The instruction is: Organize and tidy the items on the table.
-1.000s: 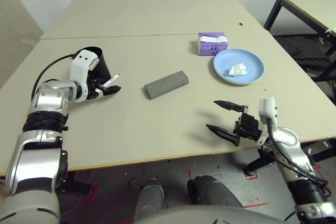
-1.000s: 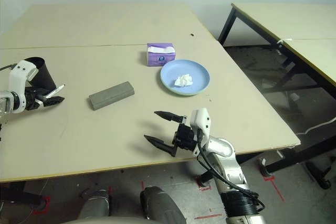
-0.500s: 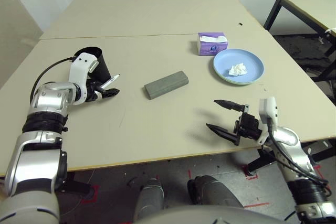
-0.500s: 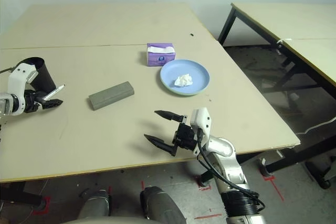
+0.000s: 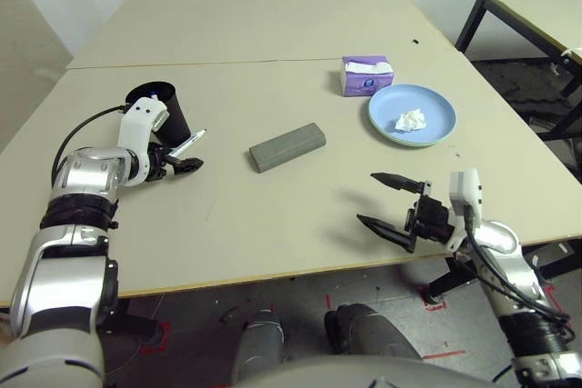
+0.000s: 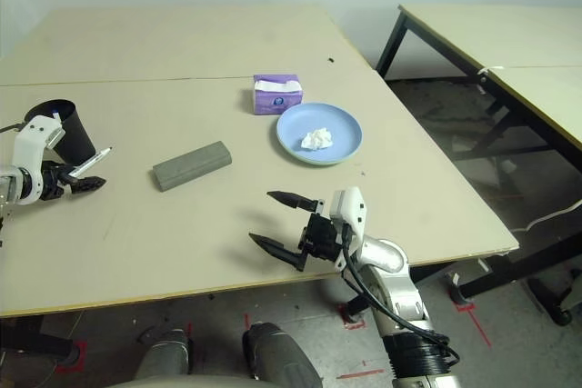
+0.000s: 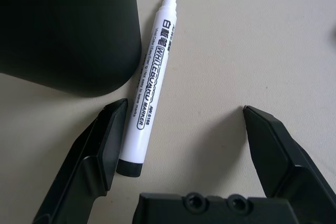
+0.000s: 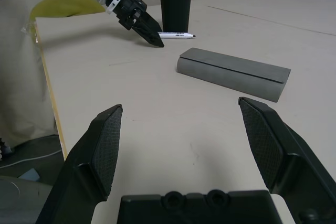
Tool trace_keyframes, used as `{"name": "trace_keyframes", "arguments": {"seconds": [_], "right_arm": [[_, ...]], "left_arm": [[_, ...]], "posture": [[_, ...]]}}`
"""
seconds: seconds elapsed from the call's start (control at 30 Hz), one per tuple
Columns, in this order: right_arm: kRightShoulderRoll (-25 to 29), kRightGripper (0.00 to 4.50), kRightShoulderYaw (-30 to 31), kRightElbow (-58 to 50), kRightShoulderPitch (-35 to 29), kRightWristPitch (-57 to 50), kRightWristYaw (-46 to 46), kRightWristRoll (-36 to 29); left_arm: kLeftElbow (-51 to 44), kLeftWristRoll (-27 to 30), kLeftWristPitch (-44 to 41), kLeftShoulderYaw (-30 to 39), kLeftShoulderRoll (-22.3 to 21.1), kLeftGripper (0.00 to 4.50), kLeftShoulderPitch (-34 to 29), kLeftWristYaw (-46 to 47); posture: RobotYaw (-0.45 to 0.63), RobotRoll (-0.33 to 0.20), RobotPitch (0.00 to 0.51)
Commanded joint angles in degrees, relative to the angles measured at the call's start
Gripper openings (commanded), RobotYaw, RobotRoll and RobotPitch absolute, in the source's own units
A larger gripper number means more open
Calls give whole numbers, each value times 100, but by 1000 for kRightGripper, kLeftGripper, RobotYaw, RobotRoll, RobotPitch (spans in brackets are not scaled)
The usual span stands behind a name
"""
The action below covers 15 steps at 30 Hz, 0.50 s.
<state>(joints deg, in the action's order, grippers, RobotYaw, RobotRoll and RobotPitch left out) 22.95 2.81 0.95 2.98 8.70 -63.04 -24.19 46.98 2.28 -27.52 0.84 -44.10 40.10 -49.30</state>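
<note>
Left pincer [image 7: 181, 129] wide around loose whiteboard marker [image 7: 147, 90] beside black cup [image 5: 165, 106]; tissue [image 5: 412, 121] on blue plate [image 5: 436, 134]; right pincer [image 5: 389, 203] wide, idle.

The left gripper [image 5: 188, 165] has sunk — nearer the table [image 5: 273, 215].

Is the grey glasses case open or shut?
Shut. The grey glasses case lies flat on the table as one closed block; the right wrist view shows only a thin seam along its side, with no gap.

The white marker [image 7: 147, 84] reads "WHITEBOARD MARKER" along its barrel; the smaller print beside it is too fine, possibly Chinese characters.
</note>
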Motion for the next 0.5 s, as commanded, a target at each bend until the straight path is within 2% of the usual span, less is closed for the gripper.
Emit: {"name": "trace_keyframes", "arguments": {"seconds": [0.03,0.2,0.23,0.33,0.5], "right_arm": [[24,4500,42,-49,-83,31,11,39],[29,4500,32,-49,-104,40,19,41],[28,4500,29,-39,-113,53,18,44],[19,4500,24,-25,-123,73,28,51],[18,4500,13,-21,-87,71,50,44]], "left_arm": [[208,-80,167,-96,148,4467,89,13],[354,-187,326,-159,198,4467,179,4],[370,-184,338,-163,208,4294,187,-10],[380,-158,319,-170,224,3628,192,-70],[379,-155,340,-133,228,1973,205,-50]], "posture": [[-164,0,67],[-170,0,65],[-171,0,64],[-169,0,61],[-168,0,59]]}}
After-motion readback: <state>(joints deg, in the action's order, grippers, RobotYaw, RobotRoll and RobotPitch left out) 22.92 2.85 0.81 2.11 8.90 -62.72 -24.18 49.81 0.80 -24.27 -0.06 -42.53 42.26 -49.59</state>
